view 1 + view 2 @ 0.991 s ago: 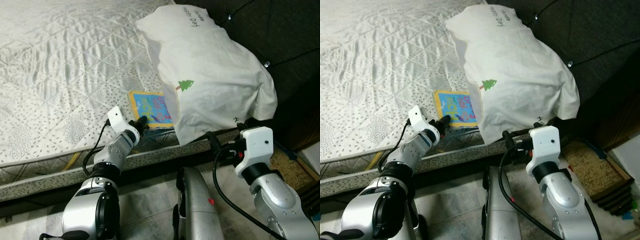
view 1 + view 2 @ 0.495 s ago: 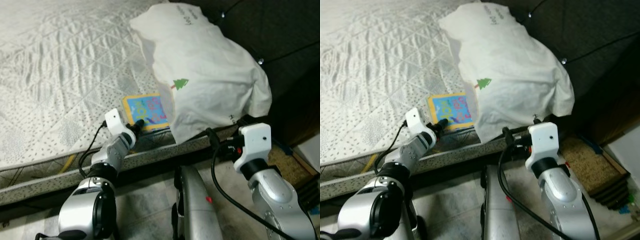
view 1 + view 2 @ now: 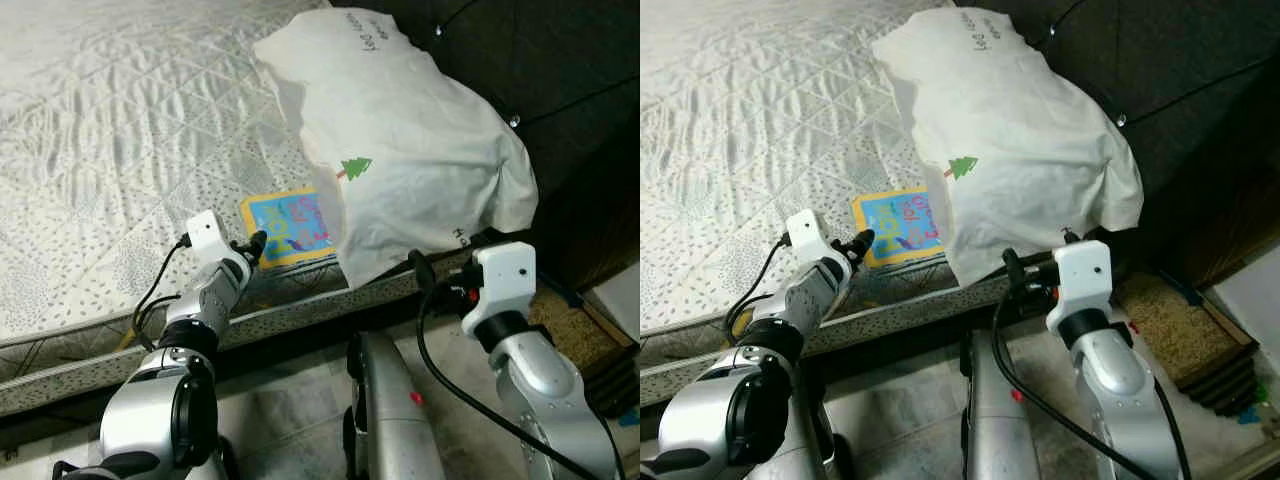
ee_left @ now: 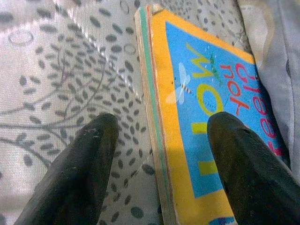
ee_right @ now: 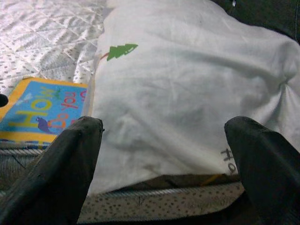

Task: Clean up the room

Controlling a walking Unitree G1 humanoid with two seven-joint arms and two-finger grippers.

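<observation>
— Quilted bedding first: what lies on the bed [image 3: 120, 130]?

— A pale mattress cover with a speckled leaf print runs to the bed's near edge. A big white pillow [image 3: 420, 160] with a small green tree printed on it leans against the dark headboard [image 3: 560, 90] at about two o'clock. A yellow-bordered picture book [image 3: 290, 225] lies flat near the mattress edge, at roughly eight o'clock from the pillow.

— Is the whole book visible?

— No. The pillow's lower corner covers its far side, so the cover lettering is cut off; in the right wrist view "How" and "not" can be read, and the rest is hidden.

— And the left hand [image 4: 157, 136]?

— Spread apart, straddling the book's near corner: one finger [image 4: 89, 154] rests on the mattress just beside the book's edge, the other [image 4: 239, 145] sits over the blue cover. Whether either tip actually presses down is hard to judge.

— The right hand [image 5: 166, 140]?

— Spread wide and gripping nothing, held off the bed's side at about five o'clock from the pillow, pointing at the pillow's lower face. From the head views its fingers are partly visible beyond the white wrist housing.
</observation>
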